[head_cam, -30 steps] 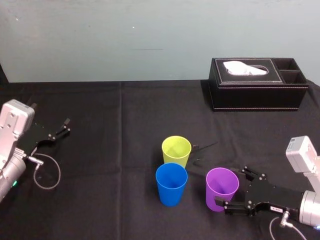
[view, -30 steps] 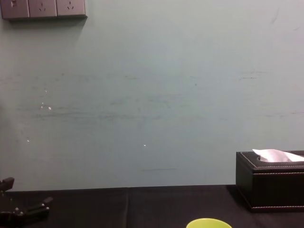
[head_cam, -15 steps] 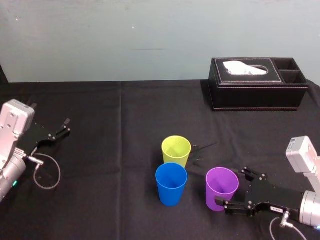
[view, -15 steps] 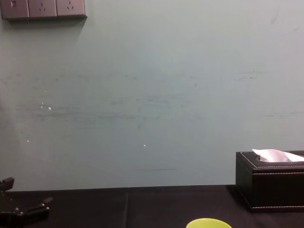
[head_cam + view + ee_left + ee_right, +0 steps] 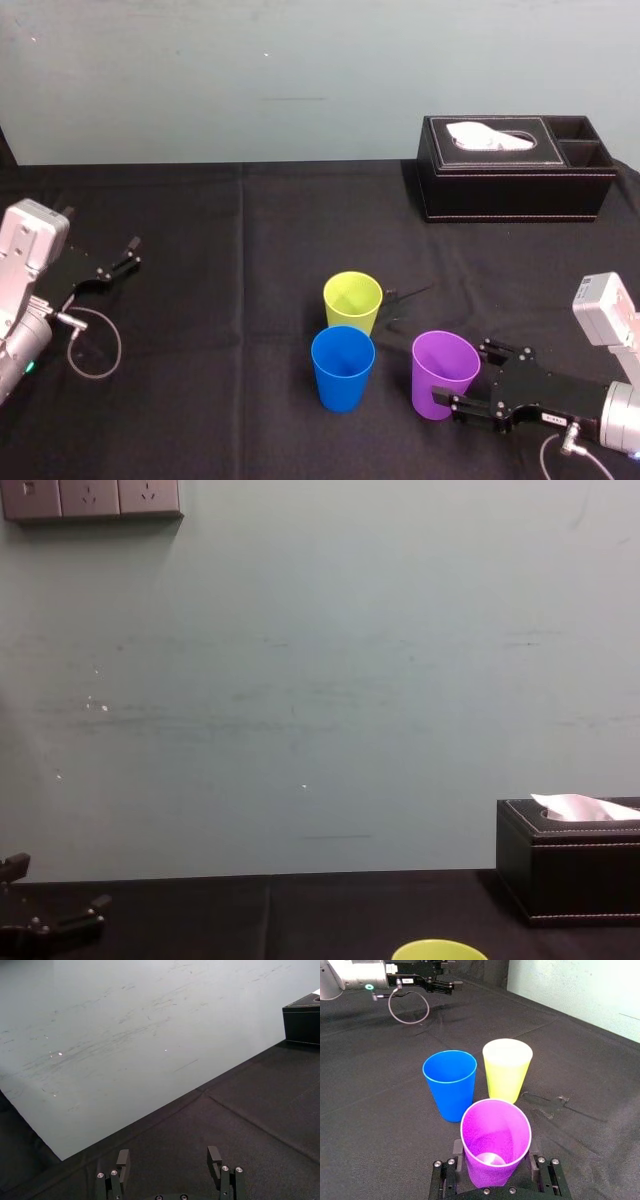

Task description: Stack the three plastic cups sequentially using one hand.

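Yellow-green cup (image 5: pixel 352 300), blue cup (image 5: pixel 342 368), purple cup (image 5: pixel 443 375) mid-frame, all plain solid colours. Black cloth (image 5: pixel 220 260) underneath. Upper right: black box (image 5: pixel 515 190) with white stitching, white tissue (image 5: pixel 490 137). Pale teal wall (image 5: pixel 300 70) up top, kinda streaky.

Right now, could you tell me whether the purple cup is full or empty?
Empty: the purple cup, gripped by the right pincer, shows a bare bottom through its open mouth.

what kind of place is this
Probably a robot lab bench: black-clothed table against a bare wall, wall sockets, right gripper holding the purple cup, left gripper parked at the left edge.
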